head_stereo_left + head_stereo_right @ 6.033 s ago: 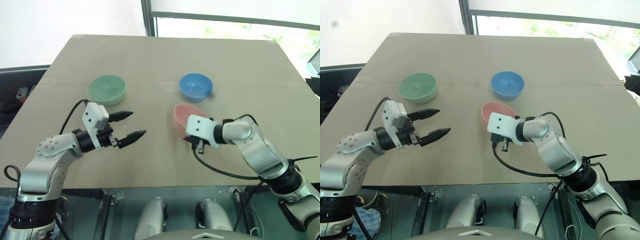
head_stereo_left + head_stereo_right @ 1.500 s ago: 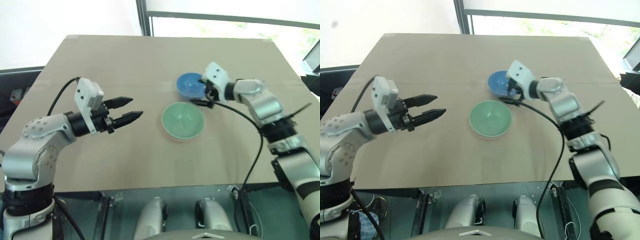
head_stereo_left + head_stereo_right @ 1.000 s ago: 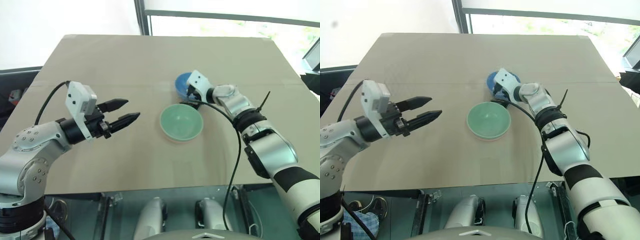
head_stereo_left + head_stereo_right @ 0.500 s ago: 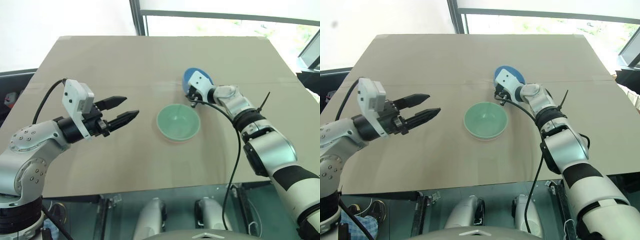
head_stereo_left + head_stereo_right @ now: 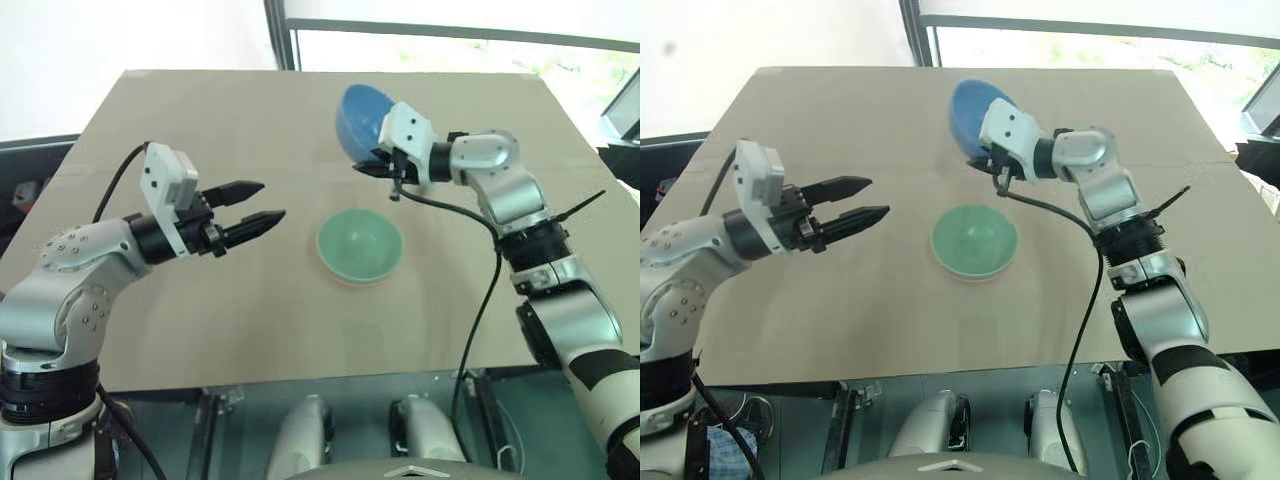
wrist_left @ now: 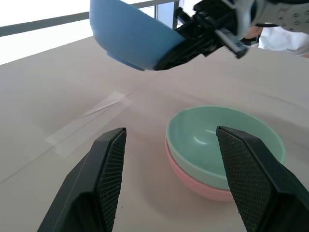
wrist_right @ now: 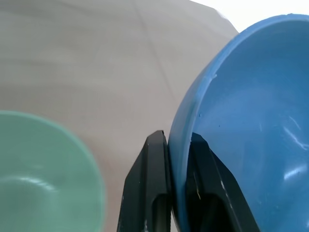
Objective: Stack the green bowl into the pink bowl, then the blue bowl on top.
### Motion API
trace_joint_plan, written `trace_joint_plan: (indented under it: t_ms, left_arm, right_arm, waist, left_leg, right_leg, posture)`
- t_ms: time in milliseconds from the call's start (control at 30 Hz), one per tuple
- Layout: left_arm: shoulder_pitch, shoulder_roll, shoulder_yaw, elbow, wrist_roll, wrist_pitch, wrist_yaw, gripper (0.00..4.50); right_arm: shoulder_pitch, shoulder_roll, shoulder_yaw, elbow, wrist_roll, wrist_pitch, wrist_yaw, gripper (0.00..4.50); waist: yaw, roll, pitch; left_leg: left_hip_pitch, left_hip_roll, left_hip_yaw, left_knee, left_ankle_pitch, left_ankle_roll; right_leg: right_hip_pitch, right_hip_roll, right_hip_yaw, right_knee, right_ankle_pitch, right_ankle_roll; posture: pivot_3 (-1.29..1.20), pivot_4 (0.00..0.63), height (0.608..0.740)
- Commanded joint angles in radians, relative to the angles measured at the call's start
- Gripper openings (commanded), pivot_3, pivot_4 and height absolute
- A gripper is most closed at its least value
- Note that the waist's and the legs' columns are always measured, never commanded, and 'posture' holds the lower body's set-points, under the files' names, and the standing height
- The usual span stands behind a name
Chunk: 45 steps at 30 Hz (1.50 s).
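The right gripper [image 5: 385, 163] pinches the rim of the blue bowl [image 5: 360, 120] and holds it tipped up in the air above the counter [image 5: 250, 330]. The green bowl [image 5: 360, 243] sits inside the pink bowl [image 6: 193, 181] in the middle of the counter. The left gripper [image 5: 258, 203] hangs beside them with its fingers apart, holding nothing.

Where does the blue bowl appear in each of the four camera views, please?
Left eye view: blue bowl, lifted above the table, in the right gripper.
Right eye view: the same, upper centre.
Left wrist view: aloft at the top.
Right wrist view: rim pinched, filling the right side.
Shared landmark: the green bowl nested in the pink bowl.
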Motion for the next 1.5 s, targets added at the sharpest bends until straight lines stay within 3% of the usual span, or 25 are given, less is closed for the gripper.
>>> trace_joint_plan:
  t_ms: [33, 267, 400, 567, 800, 900, 967, 1067, 1233, 1500]
  left_arm:
    - [-0.112, 0.016, -0.069, 0.114, 0.054, -0.083, -0.105, 3.15]
    - [-0.295, -0.010, -0.198, 0.337, 0.143, -0.190, -0.286, 3.15]
    - [-0.353, -0.034, -0.236, 0.420, 0.180, -0.233, -0.347, 3.15]
    - [-0.390, -0.065, -0.247, 0.462, 0.196, -0.249, -0.370, 3.15]
    - [-0.196, -0.071, -0.167, 0.247, 0.188, -0.153, -0.188, 3.15]
    - [-0.053, -0.080, -0.100, 0.116, 0.142, -0.123, -0.125, 3.15]
    - [0.035, -0.087, -0.056, 0.036, 0.114, -0.096, -0.078, 3.15]
    - [0.169, -0.115, 0.008, -0.074, 0.082, -0.084, -0.006, 3.15]
    - [0.334, -0.180, 0.033, -0.201, 0.088, -0.099, 0.104, 3.15]
    - [0.429, -0.232, 0.043, -0.264, 0.096, -0.132, 0.198, 3.15]
  right_arm:
    - [0.067, -0.069, 0.027, -0.304, 0.042, 0.158, 0.046, 0.11]
    - [0.200, -0.174, 0.083, -0.579, 0.080, 0.326, 0.062, 0.11]
    - [0.235, -0.215, 0.110, -0.635, 0.089, 0.371, 0.064, 1.24]
    - [0.248, -0.165, 0.056, -0.648, 0.114, 0.391, -0.033, 3.19]
    - [0.402, -0.132, -0.279, -0.721, 0.330, 0.484, -0.134, 3.19]
    - [0.505, -0.088, -0.503, -0.741, 0.538, 0.535, -0.159, 3.19]
    - [0.591, -0.141, -0.583, -0.754, 0.581, 0.534, -0.132, 3.19]
    - [0.739, -0.213, -0.663, -0.756, 0.613, 0.496, -0.091, 3.19]
    - [0.949, -0.238, -0.730, -0.726, 0.600, 0.363, -0.060, 3.19]
    - [1.093, -0.244, -0.731, -0.554, 0.528, 0.104, -0.005, 3.19]
  waist:
    - [0.005, 0.000, 0.000]
    - [0.008, -0.001, -0.001]
    - [0.006, -0.001, -0.001]
    - [0.005, -0.001, -0.001]
    - [0.013, -0.002, -0.001]
    - [0.013, -0.002, -0.001]
    - [0.018, -0.002, -0.001]
    - [0.025, -0.002, -0.001]
    - [0.029, -0.002, -0.001]
    - [0.030, -0.002, -0.003]
  left_leg:
    - [0.000, -0.001, 0.000, 0.000, 0.000, 0.000]
    - [0.000, -0.002, 0.000, 0.001, 0.000, 0.001]
    - [0.000, -0.002, 0.000, 0.001, 0.000, 0.001]
    - [0.000, -0.002, 0.000, 0.001, 0.000, 0.001]
    - [-0.002, 0.001, -0.001, 0.001, -0.001, 0.003]
    - [-0.002, 0.000, -0.001, 0.001, -0.002, 0.003]
    - [-0.002, 0.001, -0.001, 0.001, -0.002, 0.003]
    - [0.001, 0.001, -0.001, 0.001, -0.002, 0.003]
    - [0.007, 0.001, 0.000, 0.002, -0.002, 0.003]
    - [0.010, 0.001, 0.001, 0.002, -0.002, 0.004]
  right_leg:
    - [0.000, 0.000, 0.000, 0.000, 0.000, 0.000]
    - [0.000, 0.001, 0.000, 0.000, 0.000, 0.000]
    - [0.000, 0.001, 0.001, 0.000, 0.000, 0.000]
    - [0.000, 0.001, 0.001, 0.000, 0.000, 0.000]
    - [0.000, -0.001, 0.000, 0.000, 0.000, 0.000]
    - [0.000, -0.001, 0.000, -0.001, 0.000, 0.000]
    - [0.000, -0.001, 0.000, -0.001, 0.000, 0.000]
    - [0.003, -0.002, 0.001, -0.001, 0.000, 0.000]
    - [0.006, -0.003, 0.003, -0.002, 0.000, 0.000]
    - [0.009, -0.003, 0.005, -0.001, 0.000, -0.001]
  posture:
    - [0.00, 0.150, 0.740]
    - [0.00, 0.150, 0.740]
    - [0.00, 0.150, 0.740]
    - [0.00, 0.150, 0.740]
    - [0.00, 0.150, 0.740]
    - [0.00, 0.150, 0.740]
    - [0.00, 0.150, 0.740]
    - [0.00, 0.150, 0.740]
    - [0.00, 0.150, 0.740]
    - [0.00, 0.150, 0.740]
